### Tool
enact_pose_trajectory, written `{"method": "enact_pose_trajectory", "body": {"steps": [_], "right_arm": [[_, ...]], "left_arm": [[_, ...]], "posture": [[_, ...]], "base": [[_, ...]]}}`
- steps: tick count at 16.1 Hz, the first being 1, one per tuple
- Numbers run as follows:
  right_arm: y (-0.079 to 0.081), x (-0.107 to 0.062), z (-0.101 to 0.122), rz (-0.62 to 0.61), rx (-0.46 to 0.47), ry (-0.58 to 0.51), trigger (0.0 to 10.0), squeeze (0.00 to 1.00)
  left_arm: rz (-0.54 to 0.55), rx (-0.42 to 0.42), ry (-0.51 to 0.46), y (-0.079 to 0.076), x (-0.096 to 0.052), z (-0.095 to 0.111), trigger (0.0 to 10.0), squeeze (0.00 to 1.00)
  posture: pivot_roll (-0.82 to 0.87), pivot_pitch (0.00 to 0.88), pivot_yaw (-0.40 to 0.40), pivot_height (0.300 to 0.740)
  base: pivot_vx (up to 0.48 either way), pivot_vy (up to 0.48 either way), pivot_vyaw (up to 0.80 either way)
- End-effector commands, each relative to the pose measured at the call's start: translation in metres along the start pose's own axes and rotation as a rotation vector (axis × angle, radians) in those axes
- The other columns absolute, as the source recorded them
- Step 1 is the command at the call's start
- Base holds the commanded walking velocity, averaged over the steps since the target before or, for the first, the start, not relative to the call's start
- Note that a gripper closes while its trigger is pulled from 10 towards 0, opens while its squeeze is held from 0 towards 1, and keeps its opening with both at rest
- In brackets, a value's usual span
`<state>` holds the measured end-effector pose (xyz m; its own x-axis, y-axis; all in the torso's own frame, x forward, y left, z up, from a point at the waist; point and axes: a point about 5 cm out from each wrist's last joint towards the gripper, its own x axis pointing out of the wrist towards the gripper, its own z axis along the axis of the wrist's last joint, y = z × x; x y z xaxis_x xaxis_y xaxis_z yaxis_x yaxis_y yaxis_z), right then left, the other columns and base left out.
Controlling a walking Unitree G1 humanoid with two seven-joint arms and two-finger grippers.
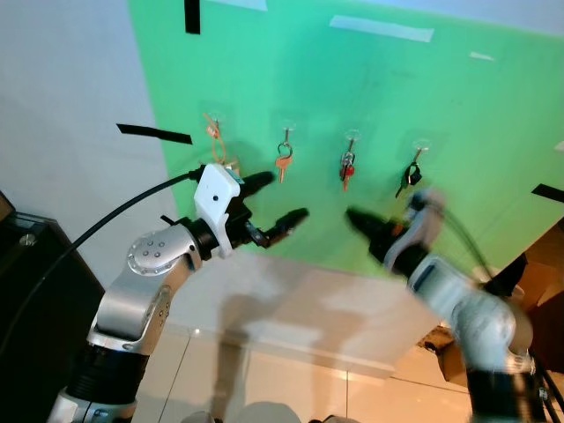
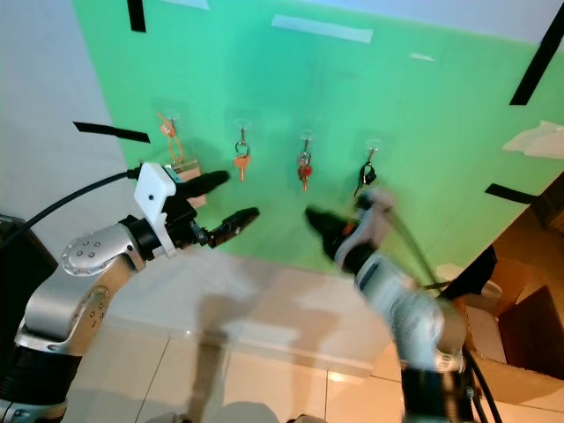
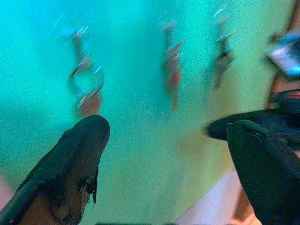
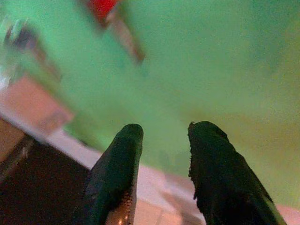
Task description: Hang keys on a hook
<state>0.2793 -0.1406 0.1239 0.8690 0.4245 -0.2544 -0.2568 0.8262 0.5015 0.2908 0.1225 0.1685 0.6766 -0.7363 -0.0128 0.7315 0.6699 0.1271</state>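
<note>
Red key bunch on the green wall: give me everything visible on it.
The red key bunch hangs from a small clear hook on the green wall, third of four sets from the robot's left. A metal ring holds a red-headed key and darker pieces, pointing down. Nothing else touches it; both grippers are apart from it.

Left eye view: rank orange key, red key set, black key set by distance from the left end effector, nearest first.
From the left end effector:
1. Orange key, on the hook just above its upper finger.
2. Red key set, next hook toward the robot's right.
3. Black key set, last hook on the right, above the blurred right end effector.
</note>
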Motion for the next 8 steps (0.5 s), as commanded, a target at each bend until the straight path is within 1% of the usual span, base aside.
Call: {"method": "enact_pose_trajectory", "body": {"steps": [1, 2, 3, 4, 5, 6, 7, 8], "right_arm": [[0.006, -0.003, 0.005, 0.022, -0.059, -0.030, 10.0, 1.00], [0.008, -0.012, 0.004, -0.003, -0.133, -0.081, 10.0, 1.00], [0.009, -0.015, 0.001, -0.018, -0.168, -0.082, 10.0, 1.00], [0.005, -0.033, -0.004, -0.121, -0.297, -0.125, 10.0, 1.00], [0.001, -0.040, -0.005, -0.171, -0.330, -0.136, 10.0, 1.00], [-0.001, -0.043, -0.006, -0.201, -0.344, -0.130, 10.0, 1.00], [-0.011, -0.051, -0.008, -0.289, -0.385, -0.133, 10.0, 1.00], [-0.027, -0.060, -0.016, -0.423, -0.341, -0.148, 10.0, 1.00]], "left_arm": [[0.048, 0.025, 0.045, 0.002, 0.000, -0.009, 10.0, 0.00], [0.133, 0.047, 0.111, 0.006, -0.004, -0.025, 10.0, 0.00], [0.152, 0.052, 0.132, 0.006, -0.007, -0.030, 10.0, 0.00], [0.250, 0.045, 0.186, 0.005, -0.023, -0.047, 10.0, 0.00], [0.280, 0.033, 0.201, 0.004, -0.029, -0.052, 10.0, 0.00], [0.287, 0.031, 0.206, 0.003, -0.031, -0.054, 10.0, 0.00], [0.302, 0.025, 0.227, -0.001, -0.035, -0.060, 10.0, 0.00], [0.323, 0.004, 0.238, -0.006, -0.037, -0.065, 10.0, 0.00]], "posture": [[-0.08, 0.000, -0.058, 0.740], [-0.09, 0.000, -0.045, 0.740], [-0.09, 0.000, -0.045, 0.740], [-0.12, 0.000, -0.020, 0.740], [-0.12, 0.000, -0.017, 0.740], [-0.12, 0.000, -0.017, 0.740], [-0.12, 0.000, -0.016, 0.740], [-0.12, 0.000, -0.006, 0.740]], "base": [[0.000, 0.000, 0.00], [0.000, 0.000, 0.00], [0.000, 0.000, 0.00], [0.000, 0.000, -0.80], [0.000, 0.000, -0.80], [0.000, 0.000, -0.80], [0.000, 0.000, -0.80], [0.000, 0.000, -0.80]]}}
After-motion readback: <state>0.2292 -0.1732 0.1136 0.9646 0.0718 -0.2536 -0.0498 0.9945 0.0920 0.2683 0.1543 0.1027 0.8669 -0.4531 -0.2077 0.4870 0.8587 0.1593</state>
